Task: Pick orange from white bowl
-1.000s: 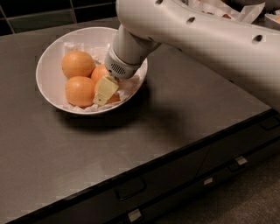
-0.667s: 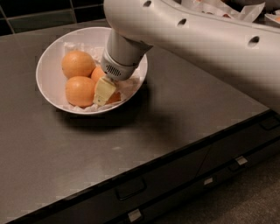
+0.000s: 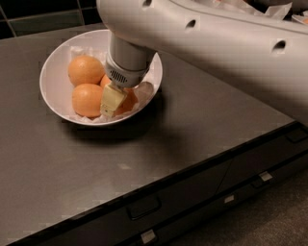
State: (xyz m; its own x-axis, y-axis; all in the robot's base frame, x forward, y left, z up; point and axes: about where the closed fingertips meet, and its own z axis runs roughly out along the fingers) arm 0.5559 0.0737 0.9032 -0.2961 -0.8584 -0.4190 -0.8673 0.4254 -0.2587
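The white bowl stands at the back left of the dark counter, lined with crumpled white paper. Four oranges show in it: one at the back left, one at the front left, and two at the right, mostly hidden by my gripper. My gripper reaches down into the bowl from the upper right and sits against the oranges at the right, between them and the front left one. The large white arm covers the bowl's far right rim.
The dark counter runs to a front edge with drawers and handles below. A dark tiled wall lies behind the bowl. White objects sit at the top right behind the arm.
The arm's wrist has shifted a little to the left over the bowl. The gripper tip stays at nearly the same place among the oranges, which have not moved.
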